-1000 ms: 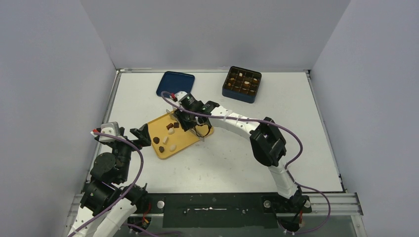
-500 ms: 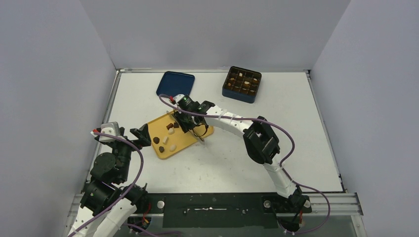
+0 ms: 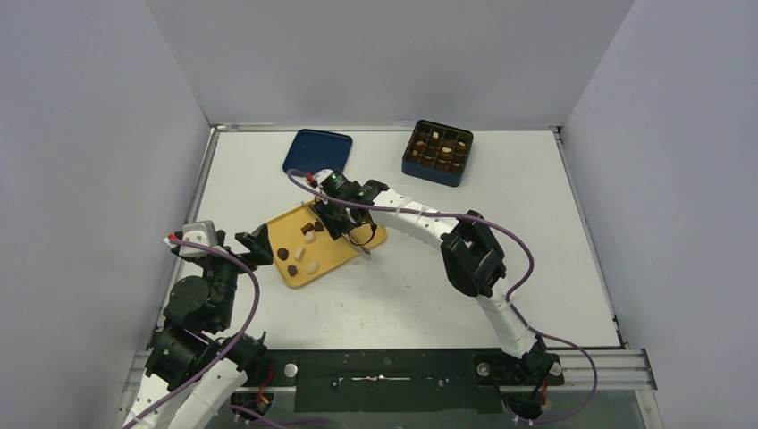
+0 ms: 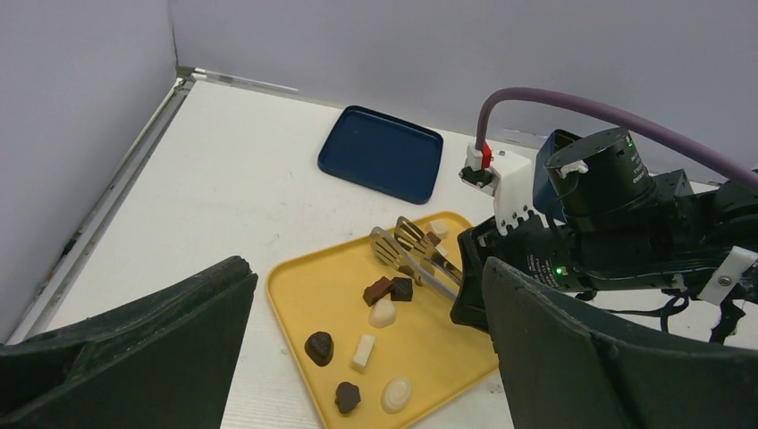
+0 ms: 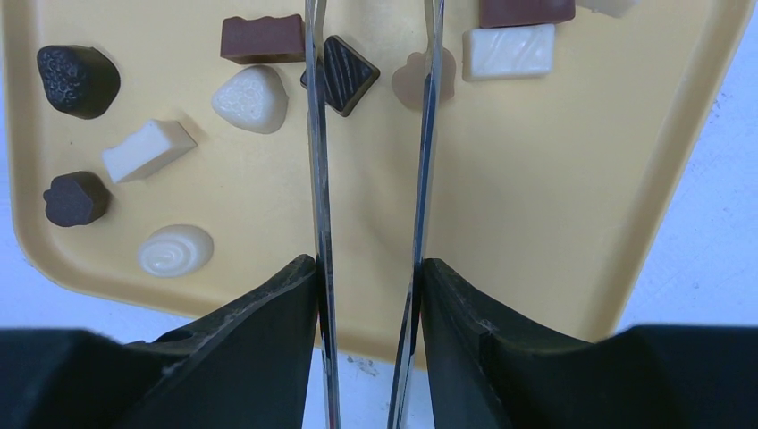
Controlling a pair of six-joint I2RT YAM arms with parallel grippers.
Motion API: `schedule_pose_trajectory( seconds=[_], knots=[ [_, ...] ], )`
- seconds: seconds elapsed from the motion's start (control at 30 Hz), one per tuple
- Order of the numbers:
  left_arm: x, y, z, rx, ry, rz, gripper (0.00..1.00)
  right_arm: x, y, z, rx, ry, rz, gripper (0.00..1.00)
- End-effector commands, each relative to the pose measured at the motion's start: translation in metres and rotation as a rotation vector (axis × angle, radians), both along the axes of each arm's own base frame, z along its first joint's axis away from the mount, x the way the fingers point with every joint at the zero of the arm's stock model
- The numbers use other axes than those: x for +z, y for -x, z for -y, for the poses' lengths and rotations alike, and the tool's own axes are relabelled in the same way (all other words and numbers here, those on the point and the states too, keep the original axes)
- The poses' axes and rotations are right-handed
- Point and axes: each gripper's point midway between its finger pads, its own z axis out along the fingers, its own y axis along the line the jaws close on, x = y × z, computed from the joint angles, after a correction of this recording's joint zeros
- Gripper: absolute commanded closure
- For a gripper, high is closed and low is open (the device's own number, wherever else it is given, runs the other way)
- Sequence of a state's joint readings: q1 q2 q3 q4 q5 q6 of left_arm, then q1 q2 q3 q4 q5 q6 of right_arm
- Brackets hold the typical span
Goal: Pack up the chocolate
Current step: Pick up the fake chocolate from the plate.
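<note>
Right tool (image 5: 366,295) is clamped on thin shiny metal tongs (image 5: 317,134), with a ridged dark diamond piece (image 5: 347,76) between their arms. The chocolate (image 5: 253,98), glossy blocky and rounded bits, sits on the smooth yellow tray (image 5: 554,197). Left tool (image 4: 368,268) gapes wide, holding nothing.

We can read no text, label, brand or number in any view. The chocolate (image 5: 344,76) carries moulded ridges and swirls, but no letters.
</note>
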State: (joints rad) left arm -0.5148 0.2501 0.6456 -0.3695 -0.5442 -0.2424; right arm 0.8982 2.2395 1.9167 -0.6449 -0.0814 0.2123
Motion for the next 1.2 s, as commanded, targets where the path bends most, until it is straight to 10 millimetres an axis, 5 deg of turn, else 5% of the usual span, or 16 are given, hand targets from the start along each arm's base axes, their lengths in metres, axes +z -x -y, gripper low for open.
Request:
schedule_pose_trajectory(
  seconds=[0.0,0.2,0.6,1.17],
  knots=[
    [0.013,0.001,-0.001,0.0,0.022,0.045,0.03,0.015,-0.015,-0.01,-0.001,-0.02,0.054,0.57],
    [0.013,0.001,-0.001,0.002,0.022,0.047,0.03,0.015,-0.015,-0.008,0.017,-0.01,0.059,0.61],
    [0.011,-0.001,-0.001,0.006,0.018,0.037,0.03,0.051,-0.017,-0.005,0.012,-0.072,0.105,0.7],
    [0.01,-0.003,0.002,-0.005,0.013,0.027,0.03,0.064,-0.015,0.008,-0.006,-0.108,0.107,0.66]
  ],
)
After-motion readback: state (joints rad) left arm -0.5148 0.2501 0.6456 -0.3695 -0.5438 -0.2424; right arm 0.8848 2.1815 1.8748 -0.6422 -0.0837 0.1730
